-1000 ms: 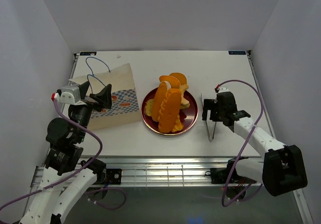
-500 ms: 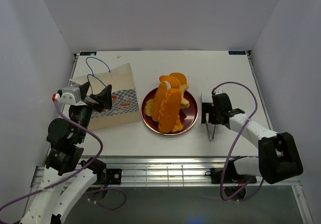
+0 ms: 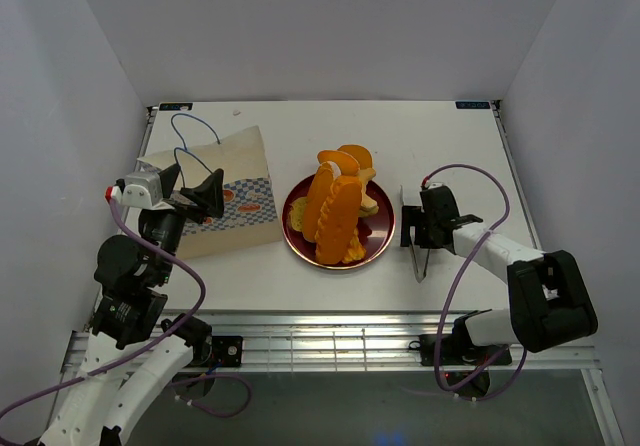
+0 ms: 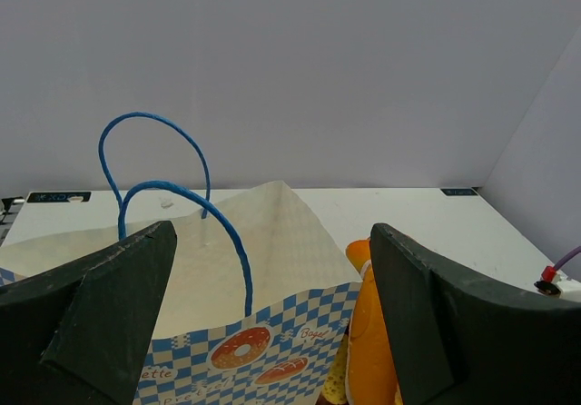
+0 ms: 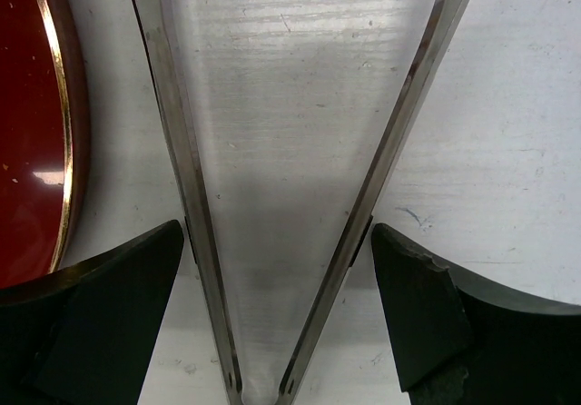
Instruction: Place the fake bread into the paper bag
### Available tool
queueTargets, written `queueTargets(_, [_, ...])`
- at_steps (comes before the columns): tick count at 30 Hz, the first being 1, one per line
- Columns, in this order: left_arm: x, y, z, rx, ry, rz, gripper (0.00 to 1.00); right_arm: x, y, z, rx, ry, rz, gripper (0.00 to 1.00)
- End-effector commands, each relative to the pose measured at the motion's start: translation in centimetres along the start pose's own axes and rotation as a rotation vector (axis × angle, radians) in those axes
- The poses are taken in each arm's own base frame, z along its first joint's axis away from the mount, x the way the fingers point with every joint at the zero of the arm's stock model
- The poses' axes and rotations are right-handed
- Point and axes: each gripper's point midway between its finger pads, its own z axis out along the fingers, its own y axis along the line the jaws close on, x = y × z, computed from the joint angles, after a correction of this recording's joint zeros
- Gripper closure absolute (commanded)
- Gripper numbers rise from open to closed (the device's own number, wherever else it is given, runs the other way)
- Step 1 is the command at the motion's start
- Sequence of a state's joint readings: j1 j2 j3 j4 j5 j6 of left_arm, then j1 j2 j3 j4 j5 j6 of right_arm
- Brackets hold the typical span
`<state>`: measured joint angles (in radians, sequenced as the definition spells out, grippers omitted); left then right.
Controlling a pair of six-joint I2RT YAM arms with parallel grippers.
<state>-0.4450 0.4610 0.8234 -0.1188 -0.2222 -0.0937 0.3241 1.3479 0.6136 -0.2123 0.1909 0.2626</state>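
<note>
1. Now the right gripper [image 3: 418, 228] has edged in over the metal tongs [image 5: 186, 196], jaws wide astride both blades, gripping nothing.
2. Fake bread [image 3: 335, 211] sits piled on the red plate [image 3: 387, 228], beside the paper bag [image 3: 240, 181].
3. Likely meaning: the tongs get picked up first.

Steel tongs [image 5: 186, 205] lie flat on the white table [image 3: 450, 146] between the two spread fingers of my right pincer [image 5: 290, 314], their arms converging toward my wrist. A dark red, gold-rimmed plate [image 5: 32, 133] sits just left of it.
</note>
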Motion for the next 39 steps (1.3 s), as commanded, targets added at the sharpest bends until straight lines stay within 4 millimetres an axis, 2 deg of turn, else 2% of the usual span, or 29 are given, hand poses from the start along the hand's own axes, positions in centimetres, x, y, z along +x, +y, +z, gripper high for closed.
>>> queueTargets(1, [0.3, 0.0, 0.0, -0.002, 0.000, -0.004, 0.02, -1.9, 0.6, 0.2, -0.003, -0.049, 0.021, 0.09])
queueTargets(6, [0.6, 0.3, -0.1, -0.021, 0.003, -0.004, 0.02, -2.0, 0.8, 0.7, -0.006, -0.036, 0.035, 0.00])
queueTargets(7, [0.5, 0.3, -0.1, -0.023, 0.002, -0.008, 0.02, -2.0, 0.8, 0.8, -0.004, -0.031, 0.040, 0.04])
queueTargets(12, [0.8, 0.2, 0.0, -0.019, 0.008, -0.005, 0.02, -1.6, 0.4, 1.1, 0.026, -0.006, 0.047, 0.11])
queueTargets(13, [0.7, 0.2, 0.0, -0.020, 0.008, -0.005, 0.02, -1.4, 0.3, 1.1, 0.034, -0.002, 0.046, 0.15])
queueTargets(18, [0.9, 0.2, 0.0, -0.021, 0.011, -0.004, 0.02, -1.5, 0.3, 0.8, 0.033, 0.000, 0.053, 0.23])
queueTargets(23, [1.2, 0.2, 0.1, -0.023, 0.020, -0.001, 0.02, -1.9, 0.7, 0.2, 0.014, -0.008, 0.055, 0.35])
queueTargets(26, [1.2, 0.3, 0.2, -0.025, 0.020, 0.001, 0.02, -2.3, 0.7, -0.2, 0.007, -0.020, 0.060, 0.38])
queueTargets(34, [1.4, 0.5, 0.2, -0.036, 0.024, 0.003, 0.02, -3.2, 0.7, -1.3, 0.011, -0.036, 0.062, 0.39])
queueTargets(39, [1.5, 0.4, 0.2, -0.035, 0.027, 0.004, 0.02, -4.4, 0.7, -2.4, 0.011, -0.067, 0.063, 0.39])
